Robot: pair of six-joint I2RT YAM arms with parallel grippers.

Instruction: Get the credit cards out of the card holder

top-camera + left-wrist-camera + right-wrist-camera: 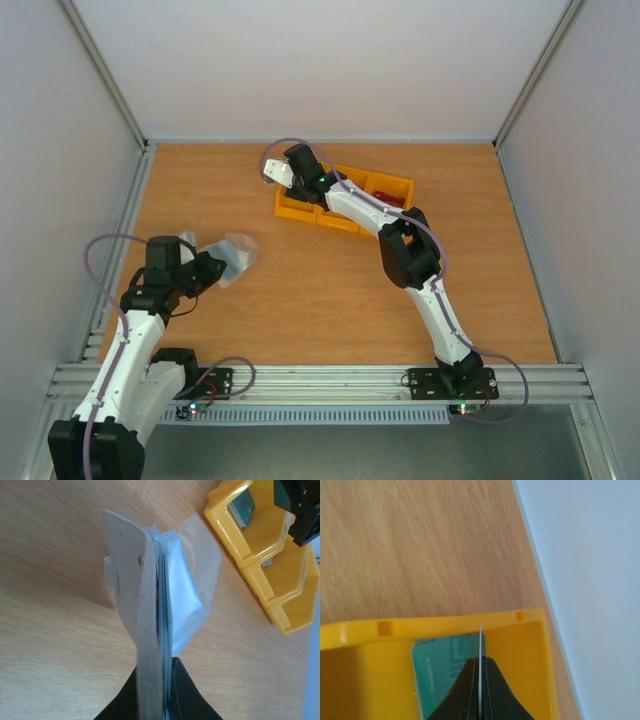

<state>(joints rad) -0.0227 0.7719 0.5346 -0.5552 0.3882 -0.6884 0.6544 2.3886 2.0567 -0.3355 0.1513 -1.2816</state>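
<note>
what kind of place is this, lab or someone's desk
Probably a robotics lab test cell: a left arm and right arm bolted to a metal rail at the edge of a wooden table, with plain white walls closing it in on three sides.

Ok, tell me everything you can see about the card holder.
The card holder is a flat folding pouch, cream-grey outside with a small strap tab and translucent bluish sleeves inside. It's fanned open, seen edge-on, pinched at one end by the left end effector over the wooden table, apart from the yellow tray.
</note>
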